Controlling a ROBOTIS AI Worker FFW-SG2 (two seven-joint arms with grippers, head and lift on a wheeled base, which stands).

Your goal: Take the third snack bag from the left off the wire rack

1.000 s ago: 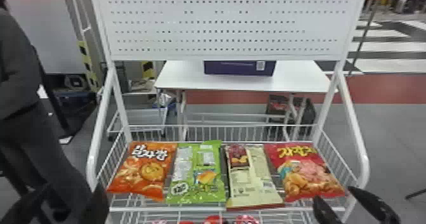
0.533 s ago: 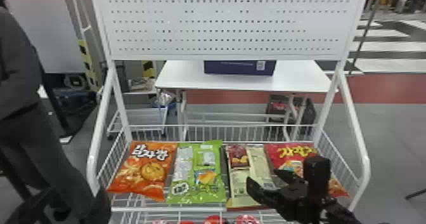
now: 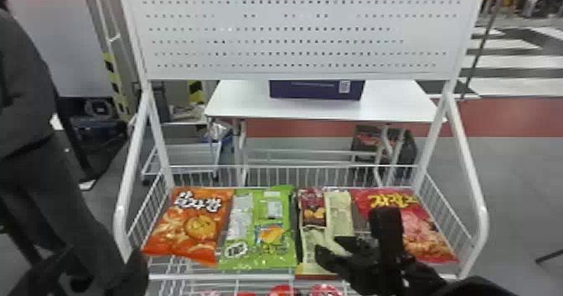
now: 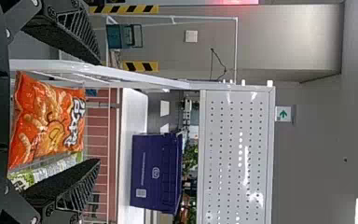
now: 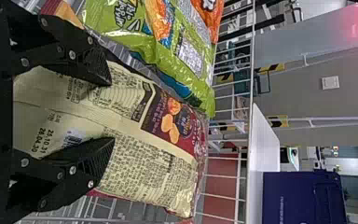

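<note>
The third snack bag (image 5: 135, 126), pale with a dark red top, lies flat on the wire rack (image 3: 481, 215) just behind its front rail. The right gripper (image 5: 107, 111) hangs over the bag's near end, fingers half open and closing, one to each side; whether they touch it I cannot tell. A green bag (image 3: 259, 232) lies against its left edge and a red bag (image 3: 423, 236) against its right. The left gripper (image 4: 98, 112), fingers apart and holding nothing, faces the orange bag (image 4: 46, 121). Behind the bags stands the low wire wall (image 3: 293, 175).

The right end effector (image 5: 108, 109) is matte black, its flat fingers (image 5: 70, 51) ribbed and dotted with silver screws.
</note>
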